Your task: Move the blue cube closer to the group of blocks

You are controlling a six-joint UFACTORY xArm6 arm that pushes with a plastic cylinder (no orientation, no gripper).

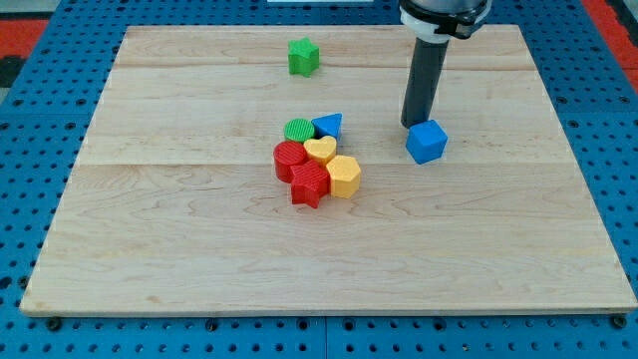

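Note:
The blue cube [427,142] lies on the wooden board right of centre, turned at an angle. My tip [414,123] stands just above and to the left of it in the view, touching or almost touching its upper edge. The group lies to the cube's left: a green round block [298,130], a blue triangular block [328,126], a yellow heart-shaped block [320,150], a red round block [289,160], a red ridged block [310,184] and a yellow hexagonal block [344,176]. A gap of bare board separates the cube from the group.
A green star-shaped block [303,56] sits alone near the view's top, left of the rod. The board [179,239] lies on a blue perforated surface [30,110].

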